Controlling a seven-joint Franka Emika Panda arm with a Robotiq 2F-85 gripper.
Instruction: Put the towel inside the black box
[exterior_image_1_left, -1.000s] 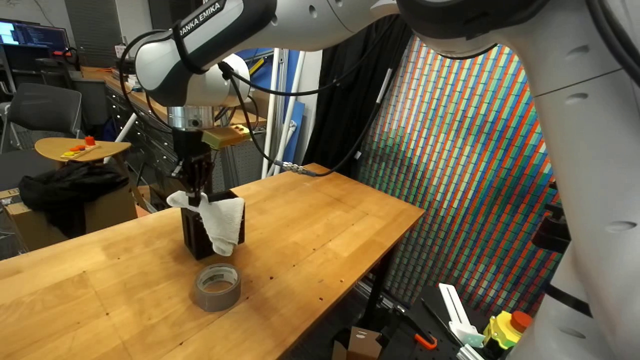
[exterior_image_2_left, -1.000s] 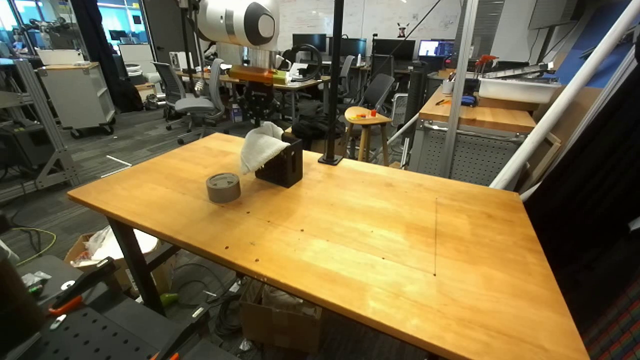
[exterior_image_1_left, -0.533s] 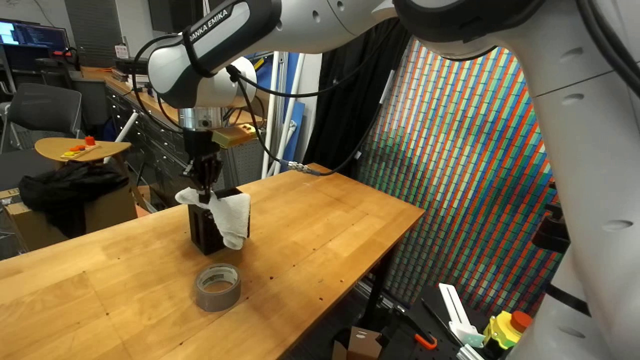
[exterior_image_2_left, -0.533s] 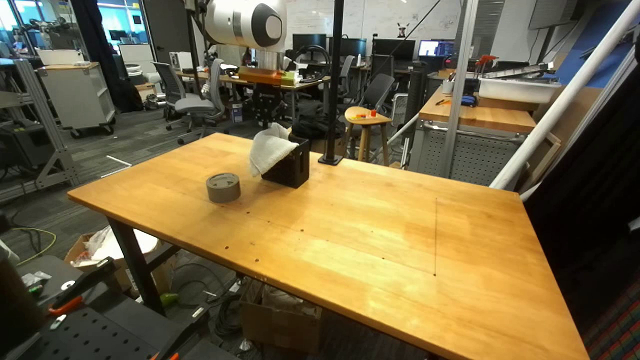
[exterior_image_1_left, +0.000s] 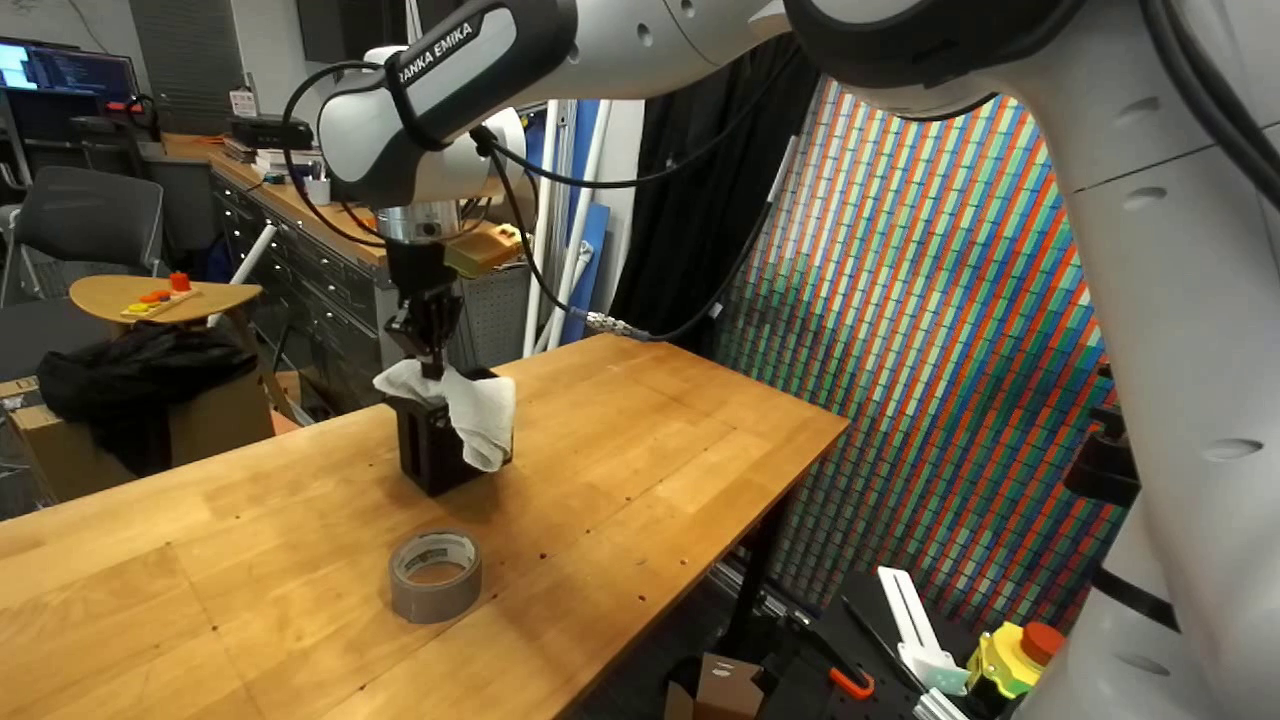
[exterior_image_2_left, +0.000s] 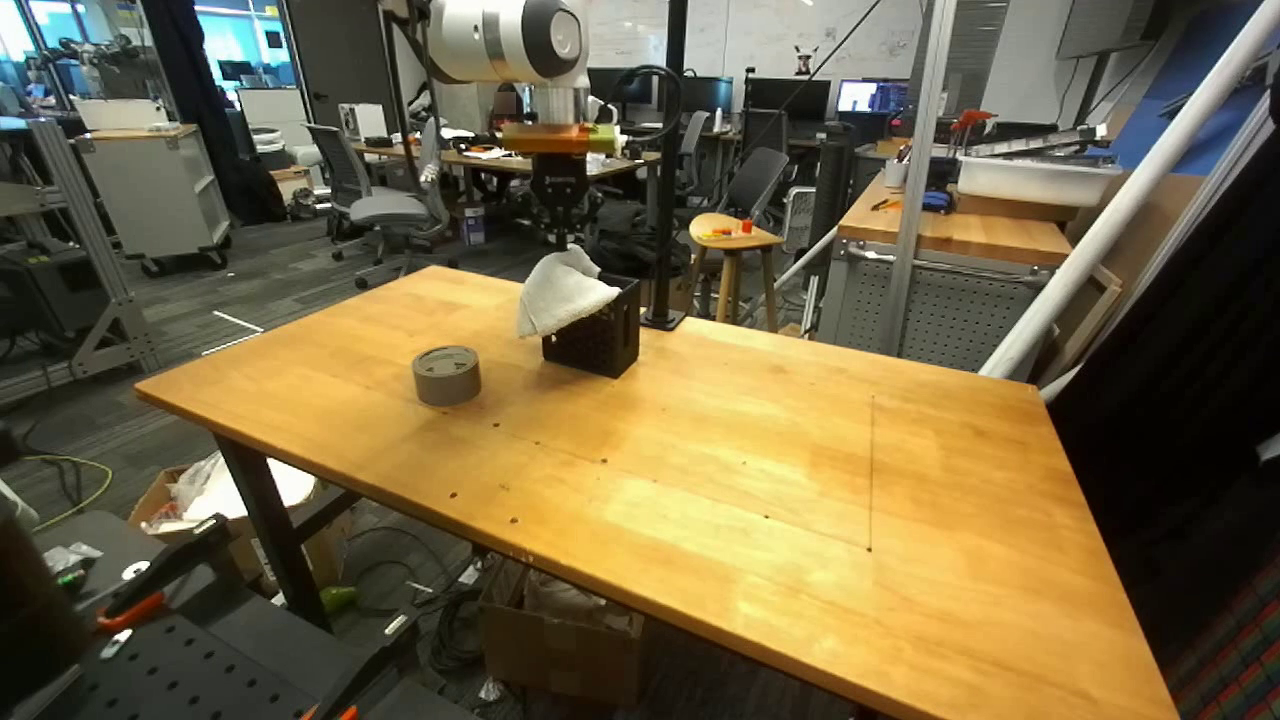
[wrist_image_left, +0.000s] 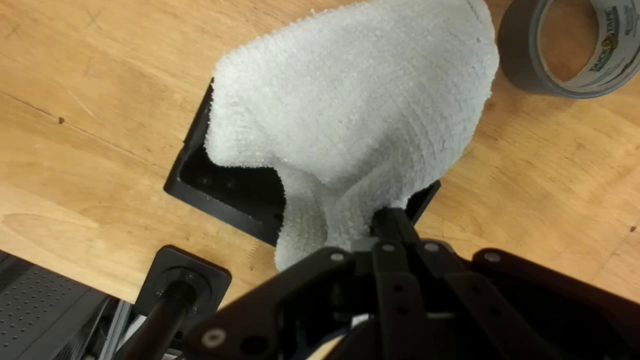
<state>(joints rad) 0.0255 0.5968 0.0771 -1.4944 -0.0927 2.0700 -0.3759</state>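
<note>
The white towel (wrist_image_left: 350, 95) is draped across the mouth of the black box (exterior_image_2_left: 595, 341), which is stood upright on the wooden counter (exterior_image_2_left: 800, 430). In the wrist view a broad flap is hung past the rim toward one and two o'clock, a narrower end is laid over the rim near six, and dark interior is left showing around eight. The fingers (wrist_image_left: 389, 223) are drawn nearly together, a fold of the towel apparently nipped at their tips — how deep they reach is hidden. In an exterior view a roll of grey tape (exterior_image_2_left: 446, 386) is set near the box, apart, between eight and nine o'clock; a black post (exterior_image_2_left: 668, 200) is planted just beside it toward two or three — and a wooden stool (exterior_image_2_left: 752, 241) is seen beyond, at two.
</note>
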